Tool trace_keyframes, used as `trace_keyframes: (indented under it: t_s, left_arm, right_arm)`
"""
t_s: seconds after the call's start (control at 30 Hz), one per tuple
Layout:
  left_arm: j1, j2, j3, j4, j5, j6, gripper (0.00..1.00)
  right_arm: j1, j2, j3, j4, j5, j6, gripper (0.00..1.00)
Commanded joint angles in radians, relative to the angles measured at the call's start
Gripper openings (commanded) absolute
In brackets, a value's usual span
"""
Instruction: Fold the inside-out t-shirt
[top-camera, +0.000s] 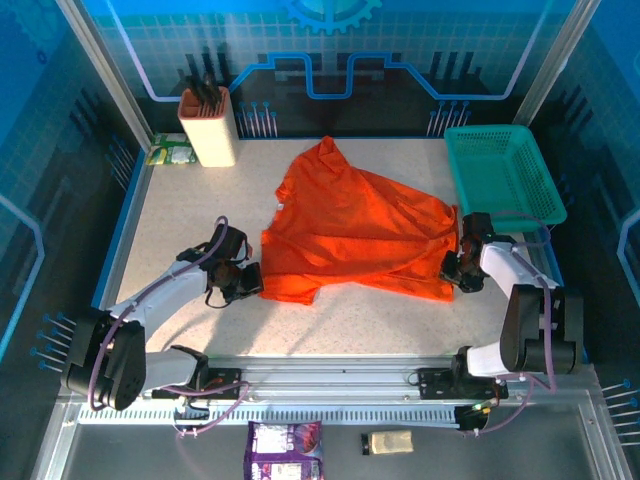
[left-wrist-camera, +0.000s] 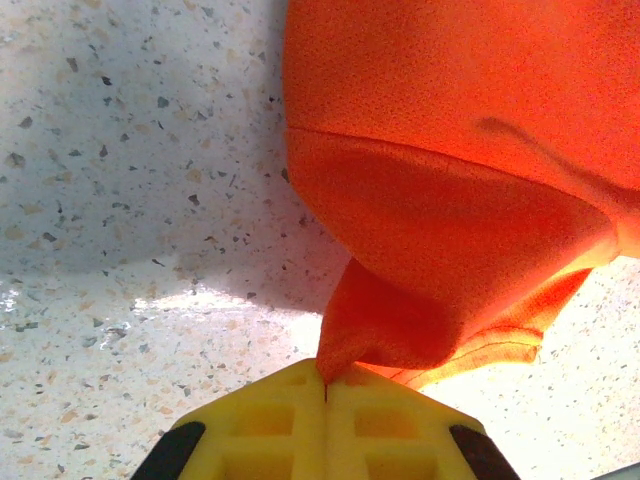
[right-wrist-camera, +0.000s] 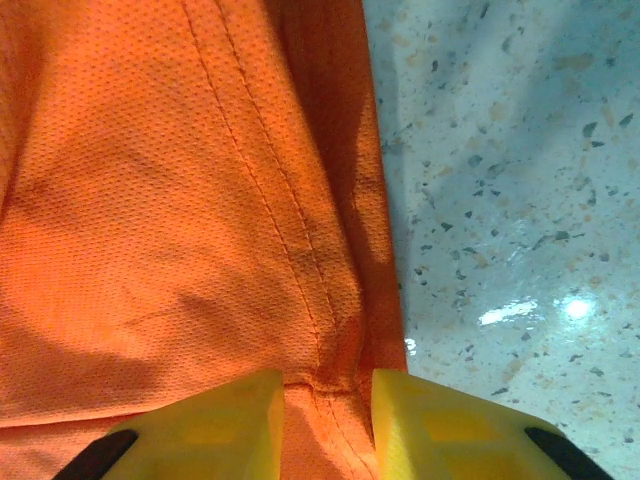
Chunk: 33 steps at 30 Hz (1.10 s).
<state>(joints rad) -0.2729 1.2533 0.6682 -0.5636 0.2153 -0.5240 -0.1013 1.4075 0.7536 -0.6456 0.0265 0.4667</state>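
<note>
Inside-out t-shirt (top-camera: 350, 235) lay crumpled at the centre of the counter (top-camera: 190, 210). A beige holder (top-camera: 210, 135) at upper left held dark utensils (top-camera: 203, 92), and a teal basket (top-camera: 487, 130) sat at upper right. The left gripper (top-camera: 250, 280) reached in low from lower left, clenched on the shirt's left edge. The right gripper (top-camera: 458, 268) stood parted astride the right hem. Bare counter lay between the shirt and the metal rail.

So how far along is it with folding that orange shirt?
Early days. Nothing looks folded: the t-shirt lies rumpled on the table. In hand: the left tool pinches one edge, and the right tool straddles the opposite hem, jaws apart. To do: grip, straighten, every fold.
</note>
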Motion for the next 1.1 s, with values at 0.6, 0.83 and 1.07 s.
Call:
trace_keyframes:
  t_s: [0.6,0.83,1.07]
  left_arm:
    - [0.014,-0.034,-0.026,-0.010,0.023,-0.013,0.00]
    - [0.016,-0.061,-0.015,-0.013,0.029,-0.025,0.00]
    - [0.036,-0.156,0.115,-0.087,0.026,-0.046,0.00]
  right_arm:
    - [-0.017,0.048,0.001,-0.008,-0.033,-0.002,0.28]
    - [-0.017,0.019,0.009,-0.020,-0.043,0.001,0.03]
    - [-0.016,-0.175,0.117,-0.105,-0.078,0.017,0.00]
